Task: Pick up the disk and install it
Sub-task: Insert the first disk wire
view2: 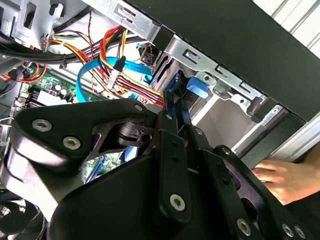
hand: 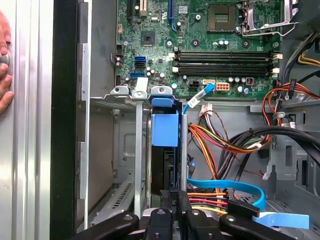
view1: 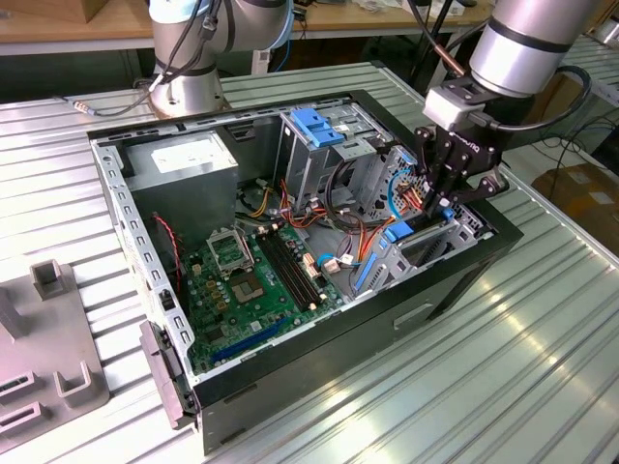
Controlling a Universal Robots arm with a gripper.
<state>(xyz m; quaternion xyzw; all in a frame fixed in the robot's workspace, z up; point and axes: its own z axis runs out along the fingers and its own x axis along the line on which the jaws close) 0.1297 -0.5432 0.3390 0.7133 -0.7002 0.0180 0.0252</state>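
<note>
Ribbed metal tabletop (view1: pixel 542 367) holds my open computer case (view1: pixel 464 275). My black pincer (hand: pixel 172 200) grips the blue-railed flat disk (hand: pixel 165 127) by its thin edge; it looks stiff, breakable.

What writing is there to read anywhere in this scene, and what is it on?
No text here reads clearly enough to quote.
White lettering on the gripper, in the exterior view: too small to read.
White label on the power supply: too small to read.
Printed markings on the motherboard, in the first wrist view: too small to read.
The disk: seen edge-on, with no label showing.
</note>
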